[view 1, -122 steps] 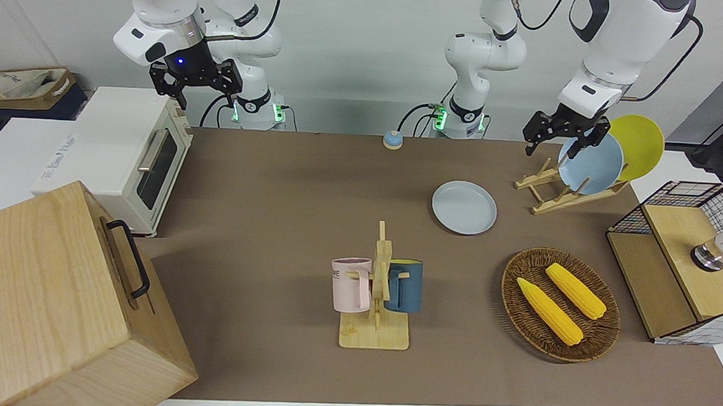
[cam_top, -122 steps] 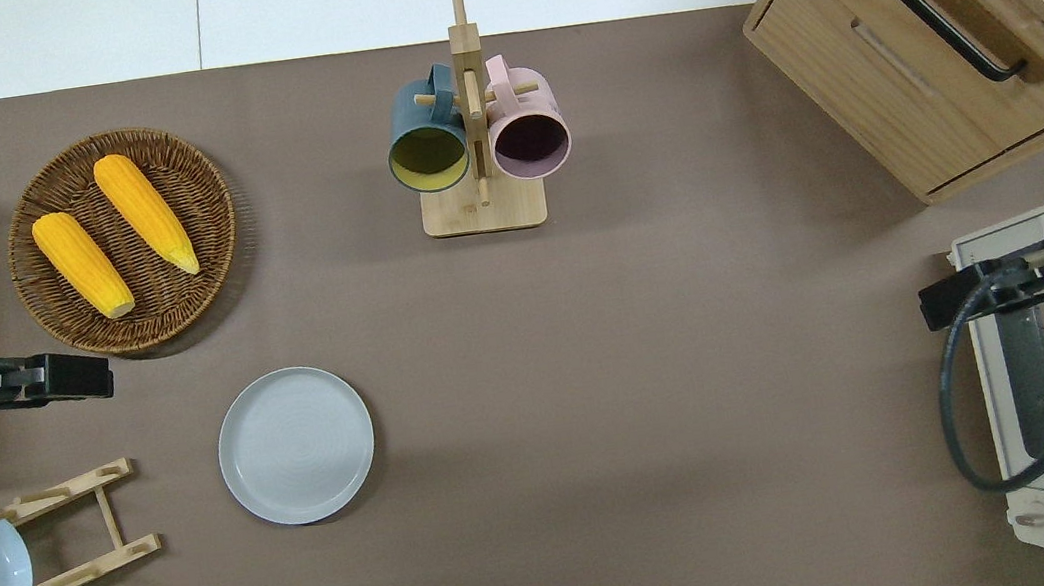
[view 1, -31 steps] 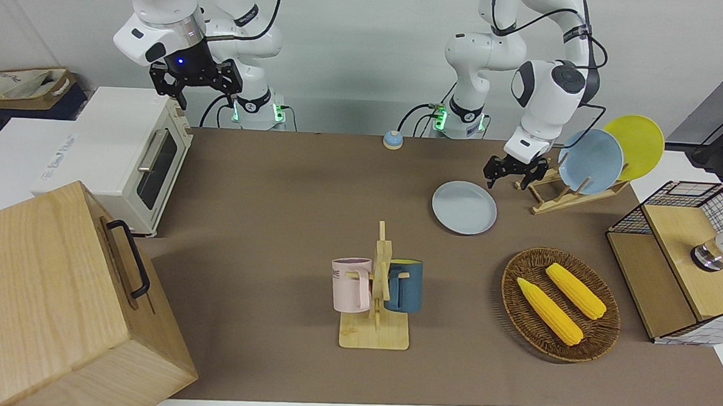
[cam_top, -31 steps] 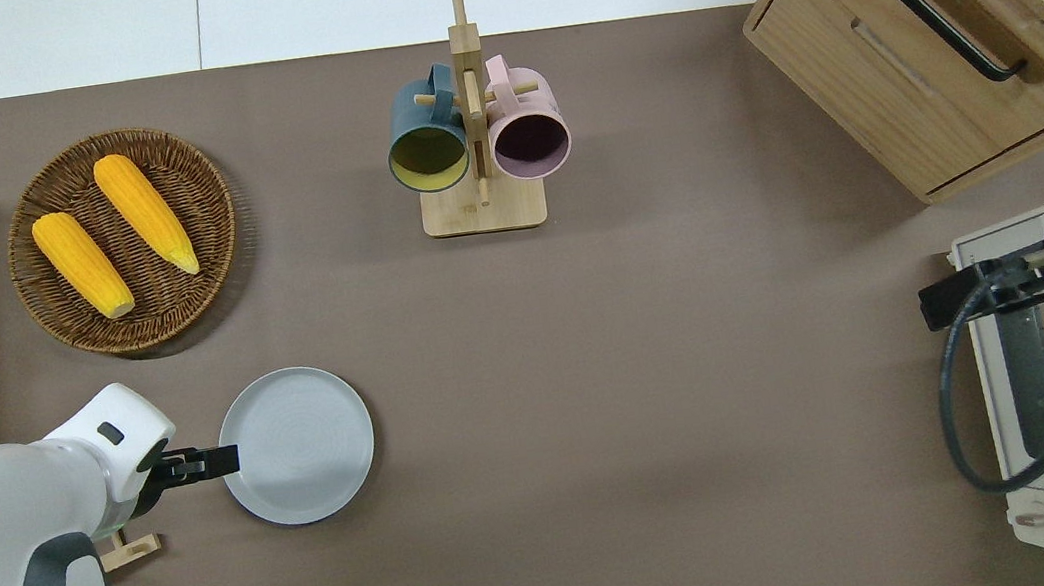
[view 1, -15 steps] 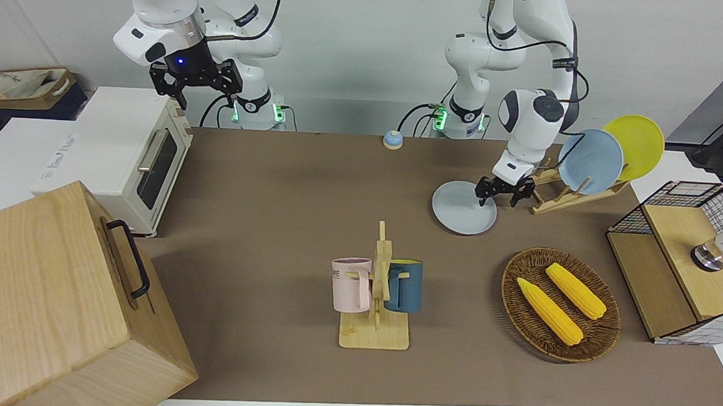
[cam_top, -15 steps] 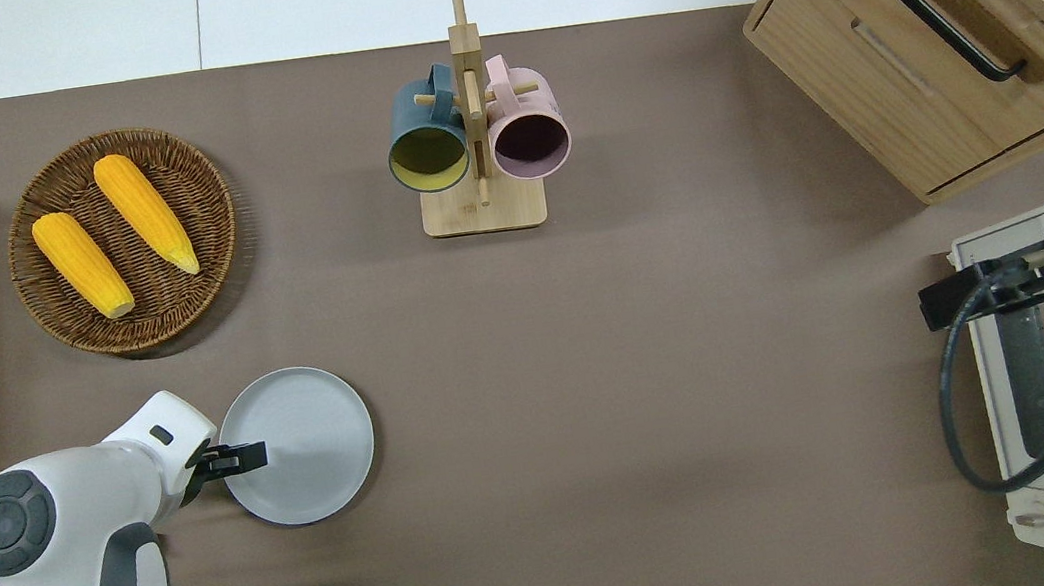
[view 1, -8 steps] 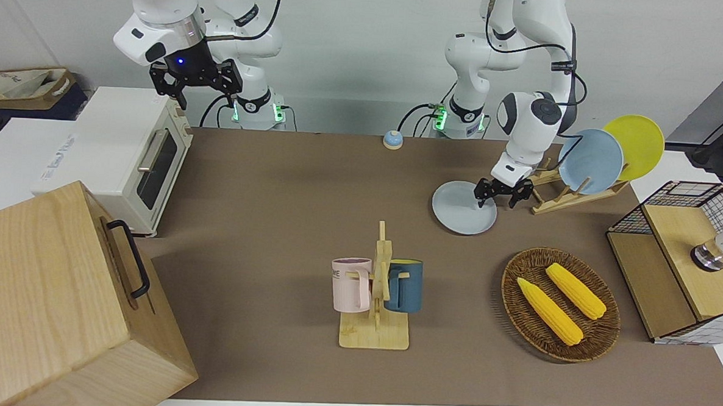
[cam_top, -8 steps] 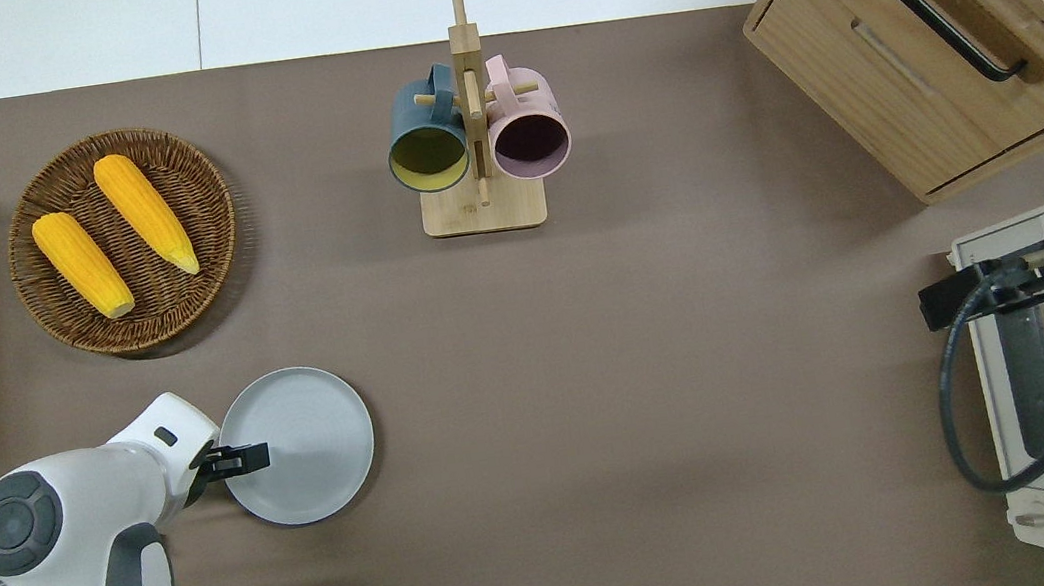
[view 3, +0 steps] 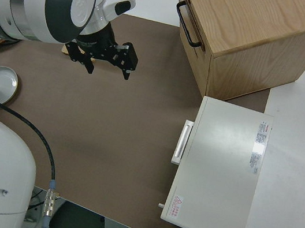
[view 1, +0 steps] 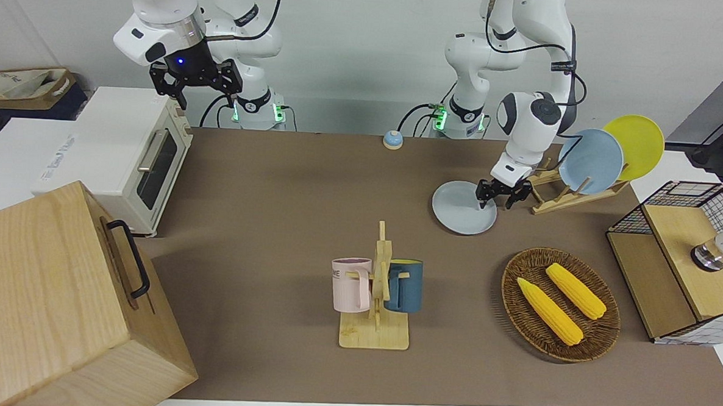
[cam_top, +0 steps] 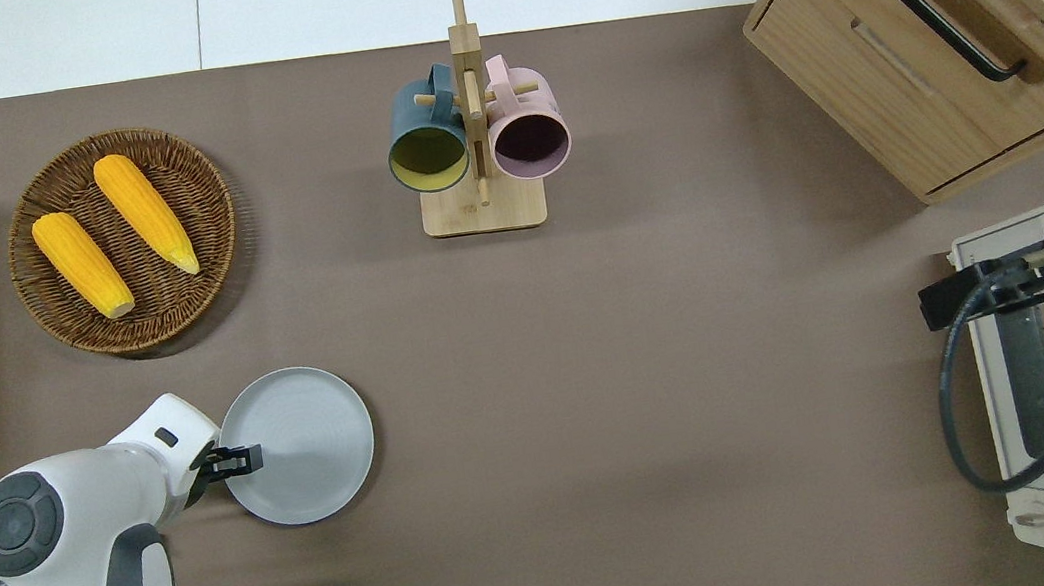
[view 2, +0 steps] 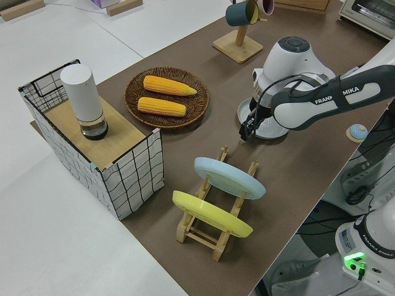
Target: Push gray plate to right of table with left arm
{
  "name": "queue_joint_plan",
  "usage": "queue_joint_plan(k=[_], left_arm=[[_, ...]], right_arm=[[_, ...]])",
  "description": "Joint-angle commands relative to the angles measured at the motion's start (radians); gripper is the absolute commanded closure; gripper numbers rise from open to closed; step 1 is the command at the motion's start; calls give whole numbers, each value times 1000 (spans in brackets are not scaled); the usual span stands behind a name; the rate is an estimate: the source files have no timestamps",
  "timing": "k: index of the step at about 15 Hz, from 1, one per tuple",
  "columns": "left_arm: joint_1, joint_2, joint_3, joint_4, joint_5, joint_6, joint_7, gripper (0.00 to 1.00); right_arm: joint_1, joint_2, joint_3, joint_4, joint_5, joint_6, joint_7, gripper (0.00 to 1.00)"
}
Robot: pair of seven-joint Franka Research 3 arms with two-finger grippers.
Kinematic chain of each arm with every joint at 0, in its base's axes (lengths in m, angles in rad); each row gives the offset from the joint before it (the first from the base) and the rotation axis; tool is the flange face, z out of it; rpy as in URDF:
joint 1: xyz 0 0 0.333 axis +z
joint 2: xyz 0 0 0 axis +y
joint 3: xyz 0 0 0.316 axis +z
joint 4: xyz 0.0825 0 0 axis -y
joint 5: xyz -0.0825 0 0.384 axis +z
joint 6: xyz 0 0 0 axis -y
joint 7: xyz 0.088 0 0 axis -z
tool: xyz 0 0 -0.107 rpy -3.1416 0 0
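Observation:
The gray plate [view 1: 460,211] lies flat on the brown table [view 1: 288,194] toward the left arm's end; it also shows in the overhead view [cam_top: 305,443], the left side view [view 2: 271,125] and the right side view [view 3: 1,81]. My left gripper [view 1: 494,201] [cam_top: 240,461] [view 2: 249,132] is low at the plate's edge nearest the dish rack. It is open, with one finger over the plate's inside and the other outside the rim. My right gripper [view 1: 204,95] [view 3: 107,71] is parked and open.
A wooden dish rack [view 1: 557,193] with a sky-blue plate [view 1: 590,161] and a yellow plate [view 1: 638,145] stands just beside the left gripper. A wicker basket [view 1: 606,326] of corn, a mug rack [view 1: 375,332], a small bell [view 1: 392,139], a toaster oven [view 1: 126,150] and a wooden cabinet [view 1: 58,299] also stand on or by the table.
The left arm came down from over the dish rack to the gray plate's edge. In the last half second the gripper only shifted slightly; the plate has not moved.

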Motion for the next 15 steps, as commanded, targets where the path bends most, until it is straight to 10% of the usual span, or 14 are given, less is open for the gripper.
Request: queue_joint_plan(k=[1, 6, 15], left_arm=[[1, -4, 0, -20, 3, 29, -12, 532], [1, -4, 0, -20, 3, 29, -12, 970], [-8, -2, -2, -20, 3, 26, -30, 1000]], right_arm=[[-20, -2, 16, 9, 4, -16, 13, 17], [-19, -2, 16, 9, 4, -16, 13, 17], [-20, -2, 16, 9, 4, -16, 12, 17]])
